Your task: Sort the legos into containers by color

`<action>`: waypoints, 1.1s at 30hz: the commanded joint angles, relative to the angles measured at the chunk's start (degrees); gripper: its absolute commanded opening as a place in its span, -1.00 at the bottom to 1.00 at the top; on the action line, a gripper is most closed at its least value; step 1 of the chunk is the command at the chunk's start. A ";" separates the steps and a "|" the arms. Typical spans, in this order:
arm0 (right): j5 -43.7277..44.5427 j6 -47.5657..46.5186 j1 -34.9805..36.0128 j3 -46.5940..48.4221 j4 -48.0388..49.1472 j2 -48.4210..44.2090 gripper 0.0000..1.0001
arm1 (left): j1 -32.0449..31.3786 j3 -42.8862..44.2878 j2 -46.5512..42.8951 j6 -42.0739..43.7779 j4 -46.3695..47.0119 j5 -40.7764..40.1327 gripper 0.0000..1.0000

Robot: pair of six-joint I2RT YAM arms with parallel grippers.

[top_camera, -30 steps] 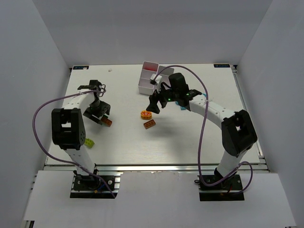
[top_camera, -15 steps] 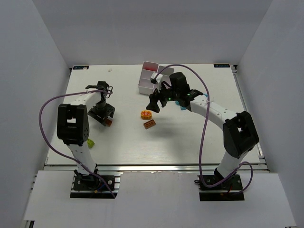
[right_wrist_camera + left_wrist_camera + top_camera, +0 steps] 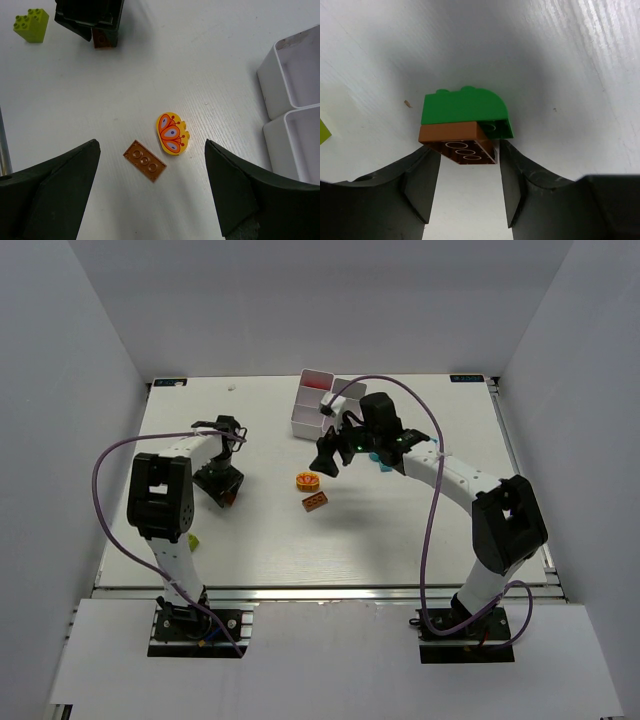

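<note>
White bins stand at the far middle of the table, and by what shows, the sorting is at an early stage. One compartment holds a reddish patch, too small to name, and the two compartments seen from the right wrist look bare in the part that shows. The rest of the bricks in view lie loose. A green-on-brown stack sits on the left side of the table, between the fingers of the left gripper. These stand narrow, close against both sides of the brown lower brick, though I cannot tell whether they clamp it yet. That stack mixes two colours, so it probably needs pulling apart before either half can be binned. The right gripper hangs above the table with its fingers wide and empty. Below it lie a yellow butterfly piece and, just beside that, a flat brown brick. A lime brick waits near the left arm's base, well apart from the bins, and a cyan piece peeks out beside the right arm. At least five bricks are left to place.
</note>
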 commanded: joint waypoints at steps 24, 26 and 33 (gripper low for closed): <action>-14.69 35.98 -4.09 5.96 8.53 -0.03 0.79 | -3.90 -23.44 -34.45 21.42 39.80 50.79 -1.00; -14.97 40.48 -4.09 7.28 9.60 0.50 0.79 | -3.99 -25.57 -36.22 21.15 45.87 55.70 -1.00; -9.27 35.40 -2.60 15.27 2.94 4.63 0.75 | -3.99 -29.36 -38.78 18.96 54.76 62.23 -1.00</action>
